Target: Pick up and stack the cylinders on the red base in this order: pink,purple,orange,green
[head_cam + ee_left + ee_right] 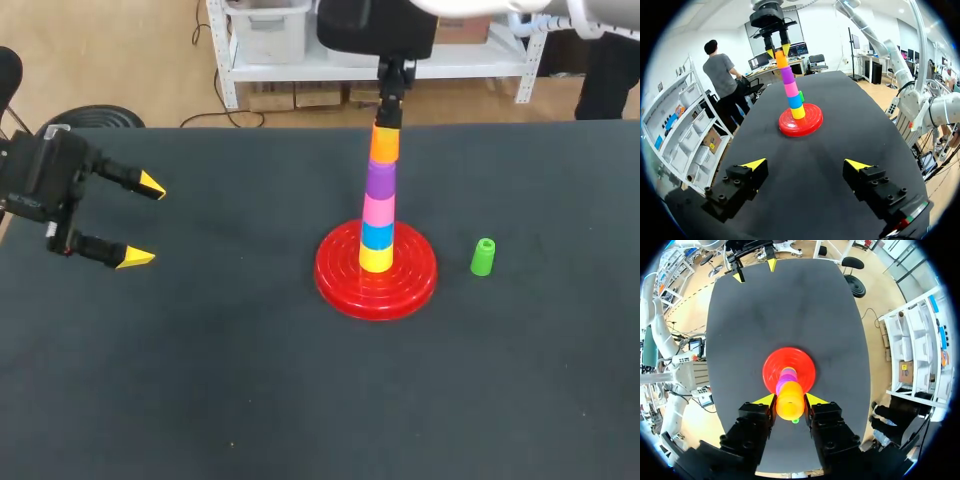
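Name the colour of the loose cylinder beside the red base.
It is green: the green cylinder shows best in the head view.

I can read no lettering, number or sign from here. Nothing is legible on the orange cylinder (384,145) at upper centre, the stack (378,212) under it, the red base (340,275), the green cylinder (483,256) right of centre, or the table (200,380).

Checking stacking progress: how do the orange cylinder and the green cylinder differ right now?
The orange cylinder tops the stack on the red base; the green cylinder stands alone beside the base. The right pincer grips the orange cylinder; nothing touches the green cylinder. Both stand upright.
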Action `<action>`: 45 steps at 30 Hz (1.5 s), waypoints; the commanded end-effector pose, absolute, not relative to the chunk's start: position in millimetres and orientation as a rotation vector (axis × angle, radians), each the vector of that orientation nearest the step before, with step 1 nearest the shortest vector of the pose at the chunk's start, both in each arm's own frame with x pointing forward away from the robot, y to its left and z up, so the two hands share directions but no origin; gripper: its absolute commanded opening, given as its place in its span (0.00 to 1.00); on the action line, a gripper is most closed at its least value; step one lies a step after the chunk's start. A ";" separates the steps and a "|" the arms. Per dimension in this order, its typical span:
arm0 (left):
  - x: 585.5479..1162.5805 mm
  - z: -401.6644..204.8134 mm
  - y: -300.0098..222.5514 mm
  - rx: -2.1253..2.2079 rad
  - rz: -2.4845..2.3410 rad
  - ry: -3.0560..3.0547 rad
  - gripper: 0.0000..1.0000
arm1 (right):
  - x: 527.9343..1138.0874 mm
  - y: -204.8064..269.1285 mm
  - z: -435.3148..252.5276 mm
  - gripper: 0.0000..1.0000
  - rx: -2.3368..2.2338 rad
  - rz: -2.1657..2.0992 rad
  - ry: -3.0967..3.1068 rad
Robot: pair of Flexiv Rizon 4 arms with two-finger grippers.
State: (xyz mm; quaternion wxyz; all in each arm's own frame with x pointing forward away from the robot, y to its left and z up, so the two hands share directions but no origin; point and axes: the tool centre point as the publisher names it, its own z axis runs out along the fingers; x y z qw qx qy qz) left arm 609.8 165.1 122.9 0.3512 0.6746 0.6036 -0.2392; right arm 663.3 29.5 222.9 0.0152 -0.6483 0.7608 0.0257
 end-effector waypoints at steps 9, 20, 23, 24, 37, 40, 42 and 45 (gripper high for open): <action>609.7 121.8 165.8 1.746 -0.619 1.558 1.00 | 661.2 29.6 228.5 0.00 -2.011 0.087 2.368; 609.7 121.8 165.8 1.746 -0.619 1.558 1.00 | 662.7 30.3 225.3 0.00 -2.016 0.109 2.395; 609.7 121.8 165.8 1.746 -0.619 1.558 1.00 | 663.3 31.4 222.7 0.00 -2.021 0.111 2.397; 609.7 121.8 165.8 1.746 -0.619 1.558 1.00 | 663.6 31.7 222.0 0.00 -2.022 0.112 2.398; 609.7 121.8 165.8 1.746 -0.619 1.558 1.00 | 664.5 31.3 220.6 0.00 -2.029 0.128 2.400; 609.7 121.8 165.8 1.746 -0.619 1.558 1.00 | 662.6 31.5 222.8 0.00 -2.025 0.122 2.395; 609.7 121.8 165.8 1.746 -0.619 1.558 1.00 | 662.0 31.2 224.0 0.00 -2.024 0.119 2.393; 609.7 121.8 165.8 1.746 -0.619 1.558 1.00 | 662.0 31.2 224.9 0.00 -2.025 0.117 2.392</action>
